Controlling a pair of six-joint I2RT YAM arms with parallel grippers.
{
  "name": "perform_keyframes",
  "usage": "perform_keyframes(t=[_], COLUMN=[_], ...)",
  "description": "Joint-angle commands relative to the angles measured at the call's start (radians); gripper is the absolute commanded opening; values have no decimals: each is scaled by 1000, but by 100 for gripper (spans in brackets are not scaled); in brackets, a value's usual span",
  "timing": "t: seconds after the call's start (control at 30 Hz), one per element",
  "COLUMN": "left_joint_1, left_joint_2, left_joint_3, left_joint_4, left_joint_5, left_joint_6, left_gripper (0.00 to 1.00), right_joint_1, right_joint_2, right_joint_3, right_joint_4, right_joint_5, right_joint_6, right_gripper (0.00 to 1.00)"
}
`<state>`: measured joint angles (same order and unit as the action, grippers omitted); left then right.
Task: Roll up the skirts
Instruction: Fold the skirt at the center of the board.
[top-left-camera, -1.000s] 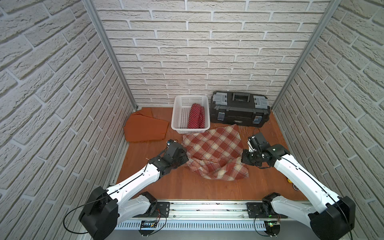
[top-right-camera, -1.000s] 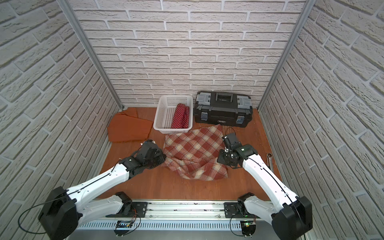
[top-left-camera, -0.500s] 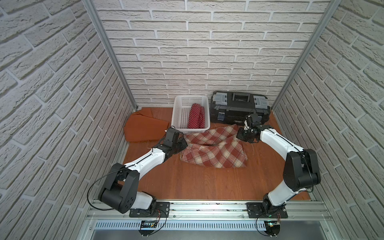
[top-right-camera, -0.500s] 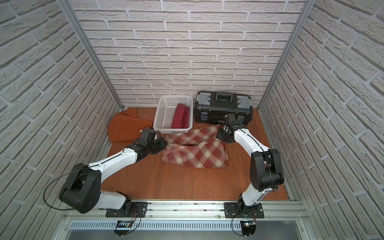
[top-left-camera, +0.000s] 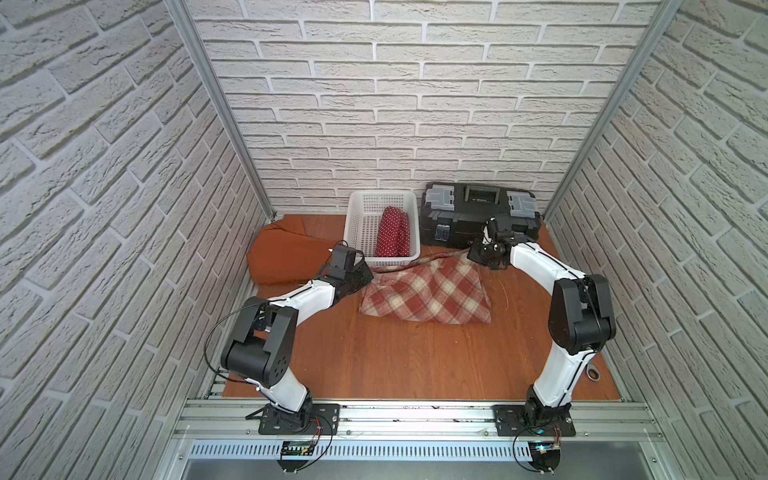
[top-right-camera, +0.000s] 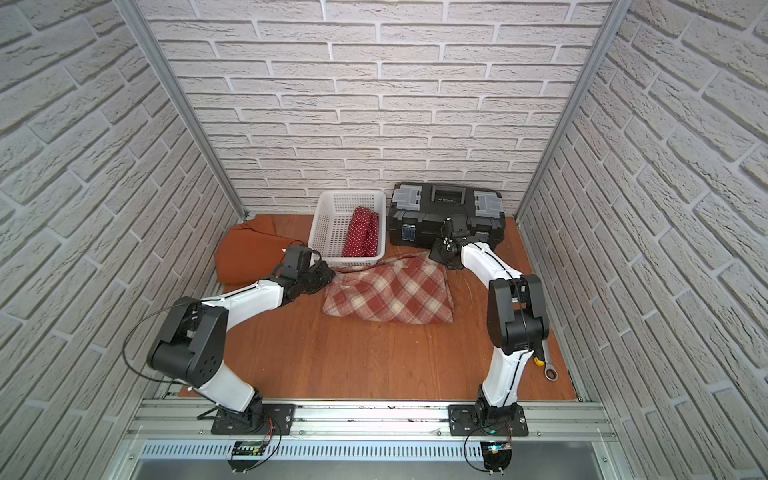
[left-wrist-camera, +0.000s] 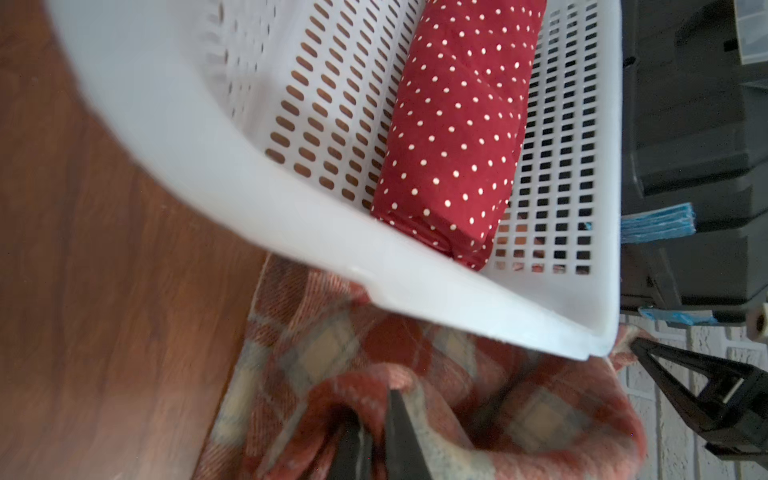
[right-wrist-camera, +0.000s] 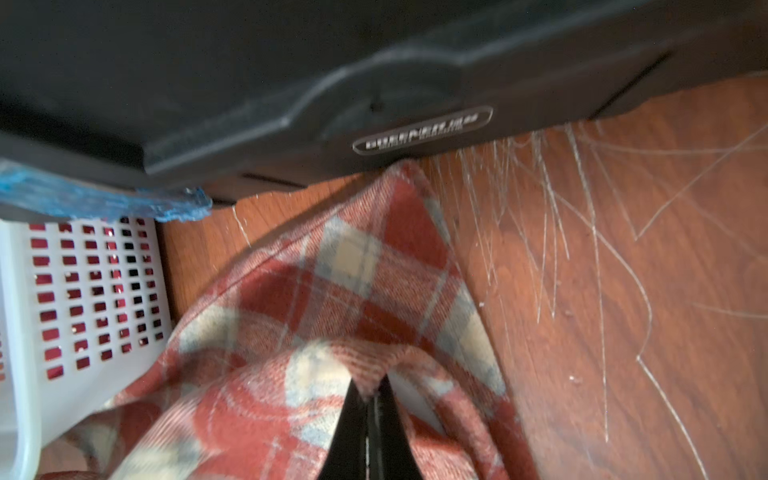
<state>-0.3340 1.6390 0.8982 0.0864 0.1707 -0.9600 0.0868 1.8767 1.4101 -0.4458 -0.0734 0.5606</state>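
**A:** Where's the plaid skirt (top-left-camera: 428, 297)?

**B:** Mid-bench (top-left-camera: 395, 365), just in front of the white basket (top-left-camera: 361, 224) and the black toolbox (top-left-camera: 478, 208). I have both sets of jaws pinched shut on its near edge, carried over toward the far edge. The left jaws hold the corner beside the basket's near wall. The right jaws hold the folded-over layer, short of the free corner lying right up against the toolbox's base.

**A:** Which way does the cloth run from the jaws?

**B:** The held edge spans left to right between them, and the fold in the skirt lies on the side toward the arm bases. I'd say the next move hinges on that. Any fold or roll has to travel along the near-far line, both arms together, since neither is closer to it than the other.

**A:** And the others?

**B:** The polka-dot skirt (top-left-camera: 392, 232) sits rolled in the basket. The rust-orange skirt (top-left-camera: 286, 257) lies unrolled at the far left, nearest my left arm.
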Motion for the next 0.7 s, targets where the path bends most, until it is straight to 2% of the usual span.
perform_keyframes(t=[0.0, 0.07, 0.1, 0.2, 0.23, 0.3, 0.43, 0.57, 0.67], left_joint_1=[14, 15, 15, 15, 16, 18, 18, 18, 17], left_joint_2=[34, 49, 51, 26, 7, -41, -149, -265, -345], left_joint_3=[42, 53, 56, 50, 46, 47, 28, -30, -114], left_joint_4=[66, 67, 64, 51, 43, -1, -74, -143, -157], left_joint_5=[0, 4, 6, -16, -32, -65, -106, -132, -134], left_joint_6=[24, 23, 24, 33, 45, 71, 105, 117, 97], left_gripper=[4, 15, 25, 41, 50, 62, 78, 79, 73], right_joint_1=[-10, -9, -9, -10, -10, -9, 3, 77, 200], right_joint_2=[31, 46, 55, 65, 60, 48, -11, -97, -130], right_joint_3=[31, 42, 50, 50, 44, 33, -9, -84, -184], right_joint_4=[9, 2, -6, -12, -4, 3, 21, 35, 88], right_joint_5=[50, 47, 49, 73, 81, 94, 136, 123, 69], right_joint_6=[-2, 7, 10, 3, -3, -13, -18, -16, 29], right_gripper=[2, 3, 5, 19, 21, 21, 20, 19, 7])
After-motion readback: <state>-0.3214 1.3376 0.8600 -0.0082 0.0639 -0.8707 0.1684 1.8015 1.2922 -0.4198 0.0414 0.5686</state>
